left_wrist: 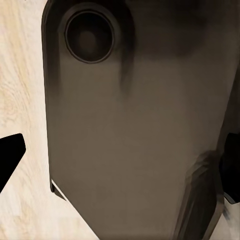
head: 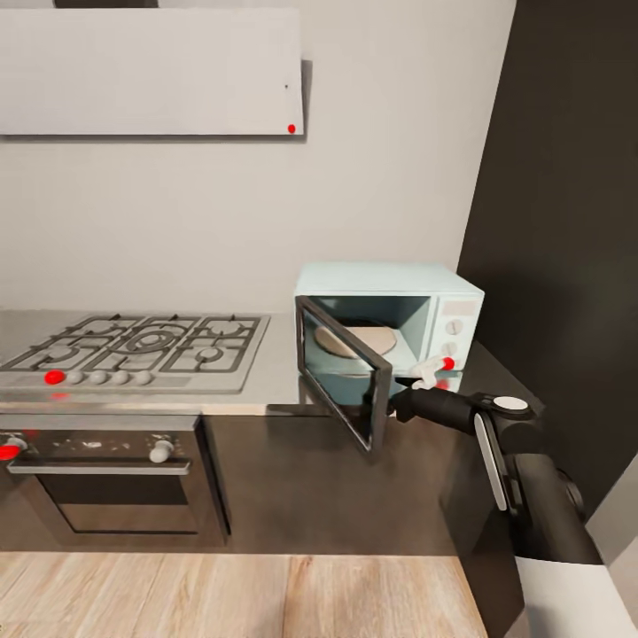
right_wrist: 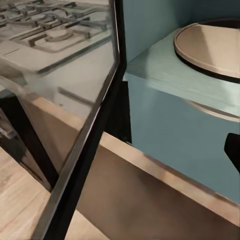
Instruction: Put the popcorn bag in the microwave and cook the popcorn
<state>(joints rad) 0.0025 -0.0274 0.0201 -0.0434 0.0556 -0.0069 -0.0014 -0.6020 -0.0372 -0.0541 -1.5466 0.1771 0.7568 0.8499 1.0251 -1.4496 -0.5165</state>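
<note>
Mint-blue and boxy, the microwave point(head: 390, 319) sits at the right end of the counter point(head: 275, 381), just beside the steel gas hob point(head: 142, 350) and above dark cabinets. Its dark glass door point(head: 346, 381) stands swung out toward the robot, and the round beige turntable point(head: 359, 341) inside looks bare. The right wrist view looks along the door's edge point(right_wrist: 95, 130) into the cavity, where the turntable point(right_wrist: 210, 47) shows nothing on it.

The right arm point(head: 496, 425) reaches in low from the right, its forward end just by the free edge of the open door. Whether the right pincer is released or clenched cannot be told; a dark fingertip point(right_wrist: 234, 150) shows at the border of the right wrist view, with nothing seen between the fingers. In the left wrist view two dark fingertips point(left_wrist: 10, 155) stand well apart at opposite sides, so the left pincer reads as released and empty, hanging over the robot's own dark body and the wood floor point(left_wrist: 22, 100).

As a judgement, the door-opening step looks done or nearly so. The popcorn bag cannot be seen in these pictures, so where it lies is unknown. Fetching it, placing it on the turntable, closing the door and heating all appear left to do.
</note>
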